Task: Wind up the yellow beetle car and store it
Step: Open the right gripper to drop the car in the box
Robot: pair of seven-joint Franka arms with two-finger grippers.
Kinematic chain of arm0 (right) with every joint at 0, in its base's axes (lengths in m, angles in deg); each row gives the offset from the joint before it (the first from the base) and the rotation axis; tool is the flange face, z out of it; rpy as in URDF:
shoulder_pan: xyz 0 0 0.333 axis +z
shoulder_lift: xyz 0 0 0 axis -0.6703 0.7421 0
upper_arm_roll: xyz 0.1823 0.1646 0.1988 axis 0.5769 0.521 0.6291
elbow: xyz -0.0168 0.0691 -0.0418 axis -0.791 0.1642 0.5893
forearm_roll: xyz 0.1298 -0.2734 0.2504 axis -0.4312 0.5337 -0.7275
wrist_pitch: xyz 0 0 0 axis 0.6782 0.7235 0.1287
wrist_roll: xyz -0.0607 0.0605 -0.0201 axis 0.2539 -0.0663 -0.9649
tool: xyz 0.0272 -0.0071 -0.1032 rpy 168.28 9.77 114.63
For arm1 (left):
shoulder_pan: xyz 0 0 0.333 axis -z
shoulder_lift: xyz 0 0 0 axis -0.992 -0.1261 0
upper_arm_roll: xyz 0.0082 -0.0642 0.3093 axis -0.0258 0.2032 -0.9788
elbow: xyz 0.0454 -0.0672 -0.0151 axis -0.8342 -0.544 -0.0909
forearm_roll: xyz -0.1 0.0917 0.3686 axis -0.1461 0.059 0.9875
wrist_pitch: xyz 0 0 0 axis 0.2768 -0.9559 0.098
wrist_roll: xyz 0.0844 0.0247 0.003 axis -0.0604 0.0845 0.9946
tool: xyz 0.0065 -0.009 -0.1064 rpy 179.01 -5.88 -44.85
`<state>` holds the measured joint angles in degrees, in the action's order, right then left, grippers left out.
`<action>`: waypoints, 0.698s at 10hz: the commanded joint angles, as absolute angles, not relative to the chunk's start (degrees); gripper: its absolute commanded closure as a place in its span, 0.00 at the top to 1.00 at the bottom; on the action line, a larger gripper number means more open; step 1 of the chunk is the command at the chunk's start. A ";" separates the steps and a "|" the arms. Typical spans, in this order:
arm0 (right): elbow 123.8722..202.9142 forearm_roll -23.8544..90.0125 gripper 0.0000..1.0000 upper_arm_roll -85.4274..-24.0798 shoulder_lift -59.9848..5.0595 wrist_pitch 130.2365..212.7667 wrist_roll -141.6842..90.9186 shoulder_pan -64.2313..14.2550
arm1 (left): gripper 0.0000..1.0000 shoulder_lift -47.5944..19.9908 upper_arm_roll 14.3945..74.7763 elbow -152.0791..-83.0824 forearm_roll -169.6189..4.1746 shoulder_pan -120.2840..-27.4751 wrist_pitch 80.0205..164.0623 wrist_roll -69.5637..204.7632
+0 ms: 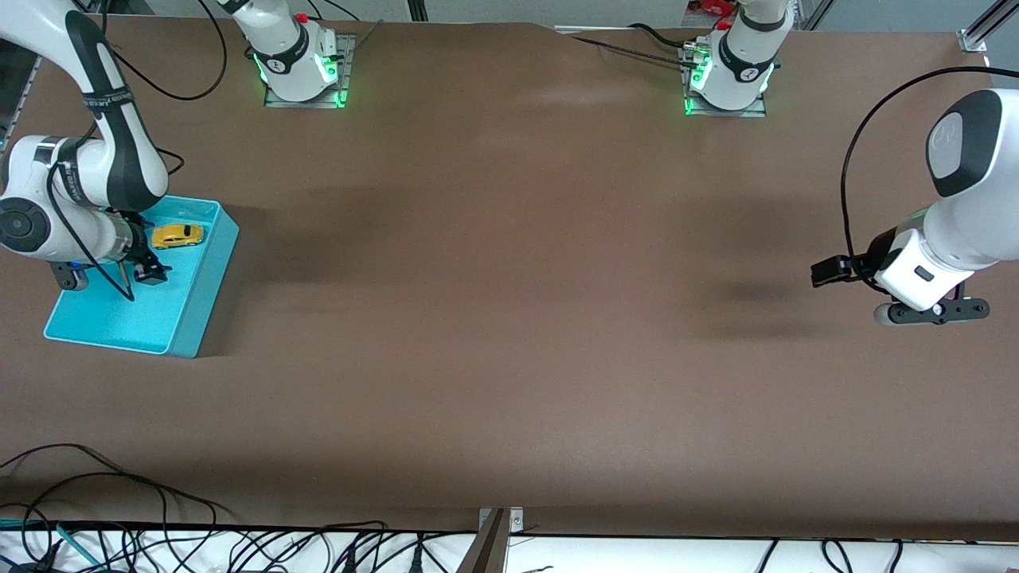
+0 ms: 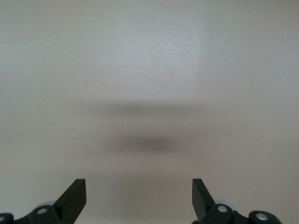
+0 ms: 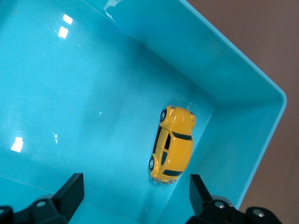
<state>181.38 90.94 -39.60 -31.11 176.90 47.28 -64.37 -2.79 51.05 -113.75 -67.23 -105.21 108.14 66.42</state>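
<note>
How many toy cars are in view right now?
1. The yellow beetle car lies in the turquoise bin at the right arm's end, below the open right gripper. None looks hidden.

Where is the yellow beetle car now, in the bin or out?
In. The yellow beetle car sits on its wheels on the turquoise bin's floor, near a corner, with the open right end effector above it, not touching.

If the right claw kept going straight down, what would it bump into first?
Probably the bin's bare floor. The right claw hangs open over it, and the car sits a bit off to one side, so it would likely miss it.
</note>
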 commanded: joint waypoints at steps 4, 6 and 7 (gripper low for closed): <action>181.62 89.63 1.00 -35.42 -39.67 172.16 48.64 -64.50 | 1.00 -3.21 50.61 -110.07 -68.90 -105.60 105.70 65.53; 181.53 89.26 1.00 -34.72 -41.77 172.60 48.64 -64.50 | 1.00 -3.12 50.69 -110.41 -68.90 -106.48 104.64 63.10; 181.27 87.17 1.00 -34.71 -43.53 172.51 48.64 -64.67 | 1.00 -3.12 50.69 -110.42 -68.90 -106.57 104.63 62.73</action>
<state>180.14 89.49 -35.17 -40.38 172.64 48.31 -64.21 -2.88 50.45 -111.40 -67.75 -105.80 105.92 64.62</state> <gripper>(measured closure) 0.000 0.000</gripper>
